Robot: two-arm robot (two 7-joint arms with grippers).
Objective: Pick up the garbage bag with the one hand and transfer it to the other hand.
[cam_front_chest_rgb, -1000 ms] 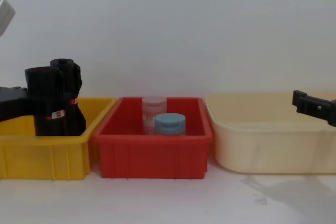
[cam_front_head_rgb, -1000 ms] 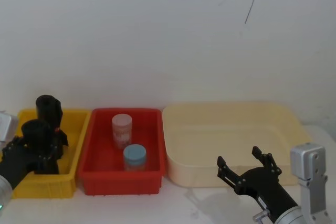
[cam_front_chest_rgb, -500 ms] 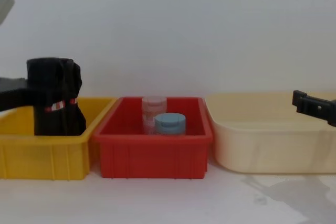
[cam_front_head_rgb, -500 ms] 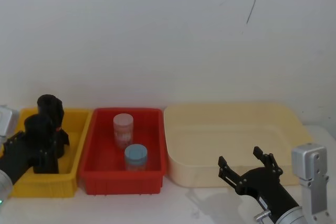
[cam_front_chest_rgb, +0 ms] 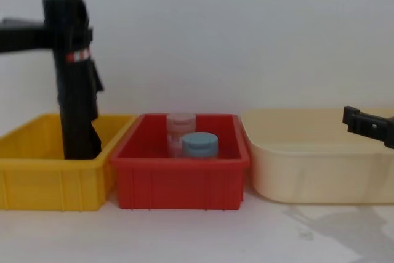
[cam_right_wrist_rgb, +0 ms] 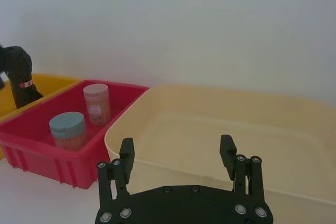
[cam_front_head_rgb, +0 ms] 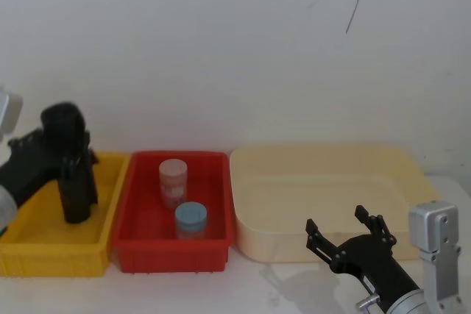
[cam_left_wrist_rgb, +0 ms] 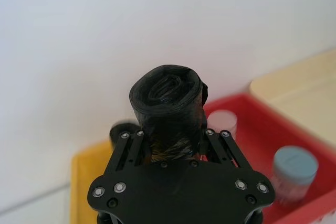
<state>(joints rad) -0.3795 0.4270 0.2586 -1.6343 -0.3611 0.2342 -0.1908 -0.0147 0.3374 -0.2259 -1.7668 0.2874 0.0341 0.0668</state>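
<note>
At the far left, the left claw is clamped on the garbage bag, holding the black roll upright in the air above the yellow bin. The bag's red-and-white band faces the chest camera. A second black roll stands in that bin just behind the bag. From the chest view the two run together, and whether they touch cannot be told.

Just beside the yellow bin sits a red bin holding two jars, a pink-lidded one towards the back and a blue-lidded one in front of it. A wide cream tub comes next, against the red bin's side. These two containers lie between the claws.

At the right, the right claw hovers low over the white table in front of the tub. Its fingers are spread wide with nothing between them, well apart from the bag.
</note>
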